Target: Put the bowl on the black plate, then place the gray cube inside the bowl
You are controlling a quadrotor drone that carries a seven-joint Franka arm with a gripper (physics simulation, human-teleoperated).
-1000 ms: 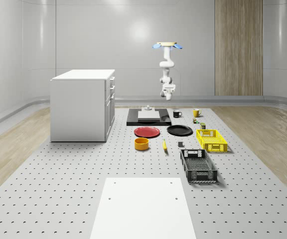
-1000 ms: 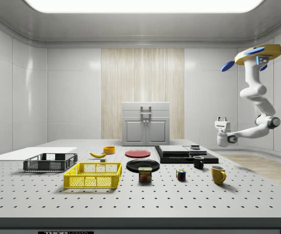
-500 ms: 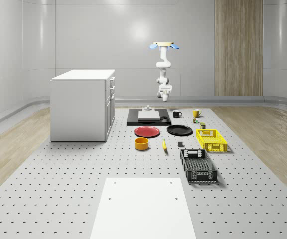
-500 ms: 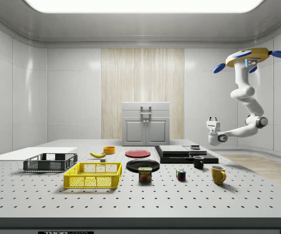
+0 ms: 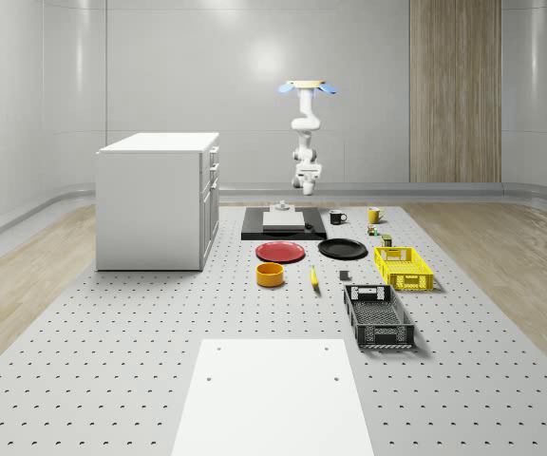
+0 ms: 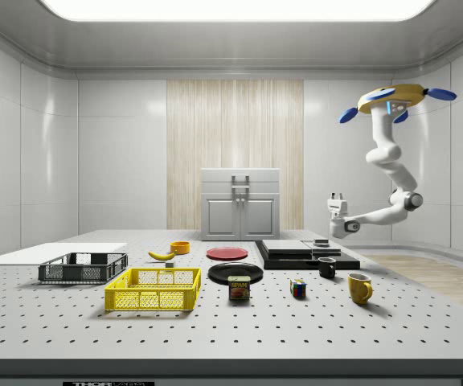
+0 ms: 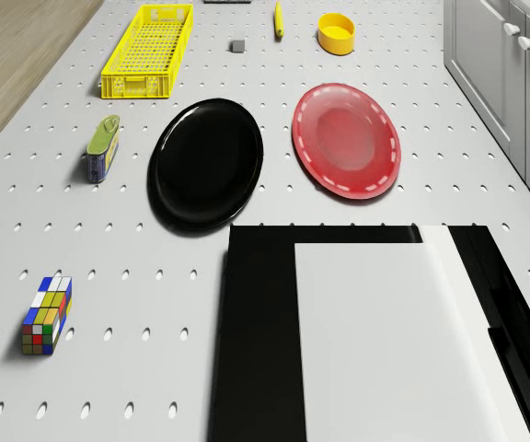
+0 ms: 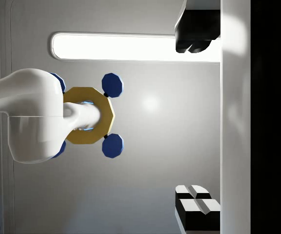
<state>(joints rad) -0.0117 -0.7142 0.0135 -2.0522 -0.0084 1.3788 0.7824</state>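
Two fingers [image 8: 194, 34] of the hand [image 6: 336, 196] stand well apart, with nothing between them. The hand points upward, and the wrist view looks back at the drone [image 6: 392, 100] above it.

Landmark for all positions: the black plate [image 5: 342, 249], lying flat on the counter [image 5: 112, 361] with nothing on it.

Drone: hovering in the air, high above the counter, beyond the black plate on the side away from the whole-scene camera. The black slab [image 5: 283, 224] with its white board [image 7: 385, 341] lies beneath it, just behind the black plate. The arm [image 6: 384, 153] hangs from the drone and bends toward the black plate, holding the hand well above and behind it.

Bowl [image 5: 271, 275]: yellow, upright on the counter, well apart from the black plate, nearer the whole-scene camera and toward that view's left. Not on the plate.

Gray cube [image 5: 344, 275]: on the counter, near the black plate on the whole-scene camera's side. Not in the bowl.

Red plate [image 5: 280, 252]: just beside the black plate, on the whole-scene view's left, not touching it.

Yellow basket [image 5: 404, 267]: near the black plate, on the whole-scene view's right.

Banana [image 5: 313, 276]: between the bowl and the gray cube.
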